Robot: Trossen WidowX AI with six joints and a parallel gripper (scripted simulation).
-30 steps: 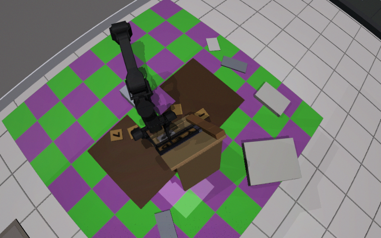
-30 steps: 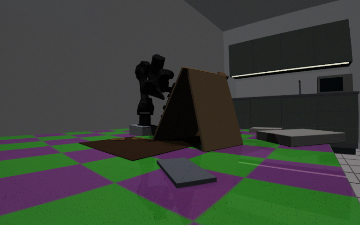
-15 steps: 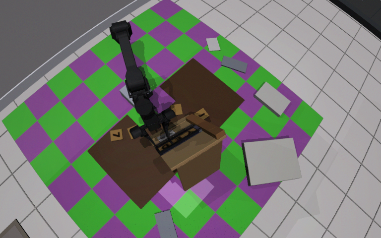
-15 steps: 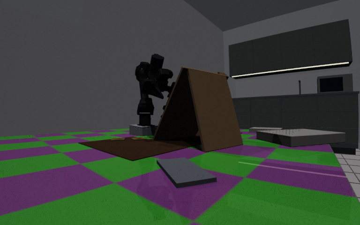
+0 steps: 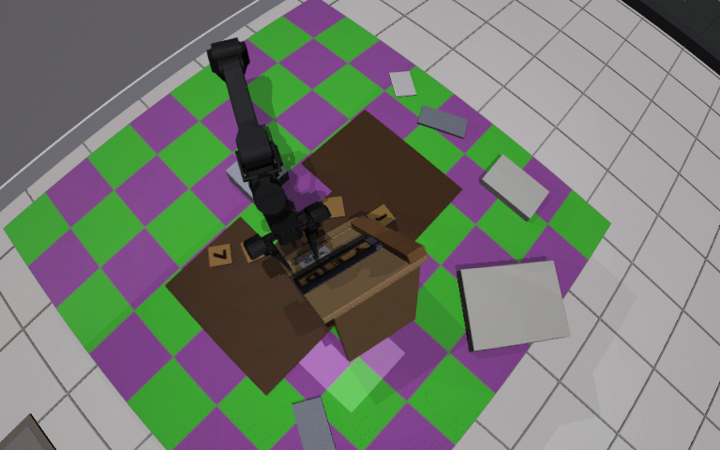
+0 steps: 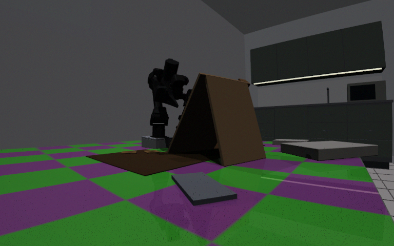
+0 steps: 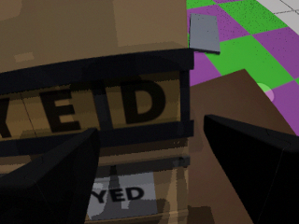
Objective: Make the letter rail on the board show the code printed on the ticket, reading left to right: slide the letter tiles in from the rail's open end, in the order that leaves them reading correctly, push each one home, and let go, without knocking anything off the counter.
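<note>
The tilted board [image 5: 366, 281] [image 6: 238, 121] [image 7: 70, 28] carries the dark letter rail [image 7: 93, 70]. In the wrist view, a D tile [image 7: 140, 103] sits at the rail's right end, with an E tile [image 7: 61, 112] and part of a Y tile [image 7: 6, 119] to its left. A dark band lies between E and D. The ticket [image 7: 123, 207] shows "YED"; its left part is behind a finger. My gripper [image 5: 304, 266] [image 7: 152, 129] is open and empty, its fingertips near the rail's right end. Loose tiles [image 5: 220, 255] [image 5: 335, 206] [image 5: 382, 215] lie beside the board; another [image 5: 254, 256] is partly hidden by the gripper.
A brown wooden bar [image 5: 390, 239] lies along one side of the board. Brown mats [image 5: 222, 318] [image 5: 387, 170] lie to both sides. A grey slab [image 5: 313, 424] [image 6: 203, 188] [image 7: 205, 33] lies beyond the board, and a large pale slab [image 5: 512, 305] [image 6: 342, 146] off to its side.
</note>
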